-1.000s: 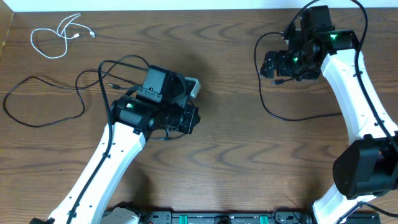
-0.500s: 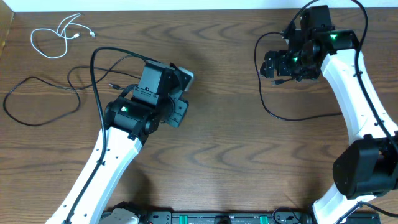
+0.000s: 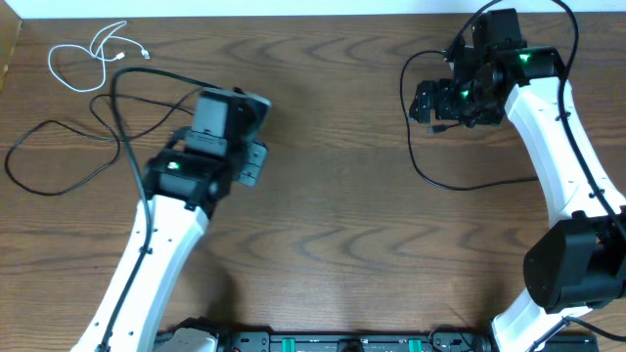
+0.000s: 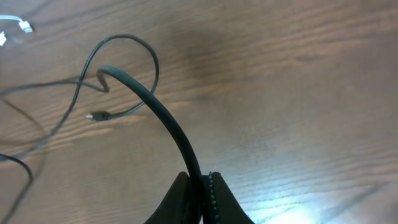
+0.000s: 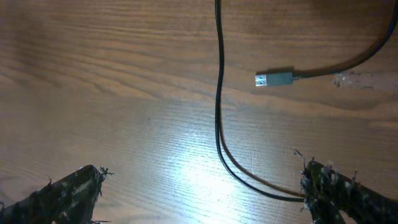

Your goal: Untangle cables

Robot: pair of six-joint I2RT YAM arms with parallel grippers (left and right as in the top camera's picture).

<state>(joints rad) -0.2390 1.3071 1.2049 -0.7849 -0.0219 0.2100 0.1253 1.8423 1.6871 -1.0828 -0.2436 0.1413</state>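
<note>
The left gripper (image 4: pixel 200 182) is clamping its jaws tight on a black cable (image 4: pixel 166 121). The cable is rising from between the fingertips and arching away ahead and to the left of the gripper. Just past the far end of that arc, a thinner black loop (image 4: pixel 155 65) is lying on the wooden table (image 4: pixel 298 93), with its small plug (image 4: pixel 94 115) pointing left (the wrist view is not showing whether this loop and the held cable are one cord). Farther ahead and to the left, at the very edge of that view, the plug end of the white cable (image 4: pixel 22 26) is resting on the wood, well apart from the gripper.

The right gripper (image 5: pixel 202 171) is hovering over the table with its jaws spread wide, gripping nothing. Between its fingers, a second black cable (image 5: pixel 217 93) is running straight ahead. Its near end is curving toward the right finger (image 5: pixel 336 193), though contact there is unclear. Ahead and to the right, a grey plug (image 5: pixel 273 79) is lying flat just beside that cable without touching it, and its own cord is trailing off to the right.
</note>
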